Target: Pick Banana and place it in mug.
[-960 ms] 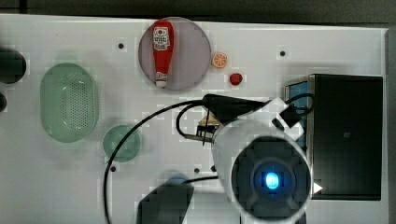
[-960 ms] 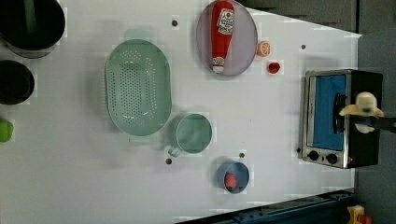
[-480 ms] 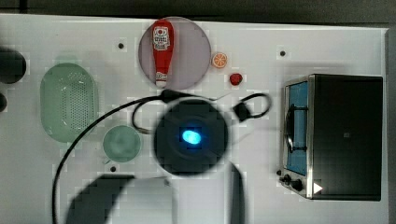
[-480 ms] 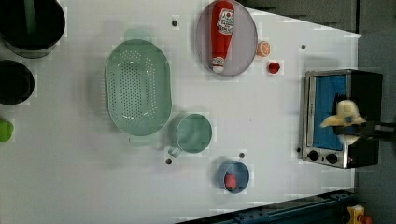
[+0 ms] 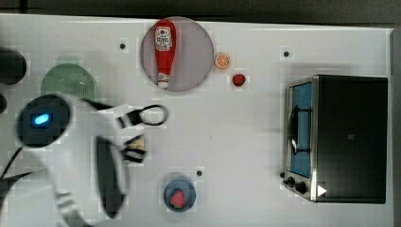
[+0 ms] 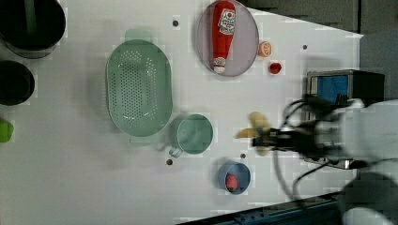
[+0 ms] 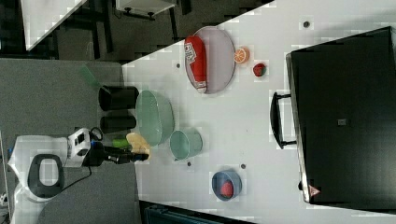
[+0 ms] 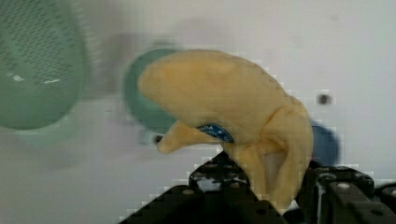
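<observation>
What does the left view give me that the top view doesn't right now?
Left view: the mug unobstructed, the whole green basket, and the banana held in the gripper, at the left view's right of the mug. Top view: the toaster oven in full, knobs included. Both: the ketchup bottle on its plate, and the blue bowl.

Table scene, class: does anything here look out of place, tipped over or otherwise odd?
The ketchup bottle lies flat on its side on the grey plate, not upright. The banana is held off the table in the pincer. Nothing looks spilled or damaged.
</observation>
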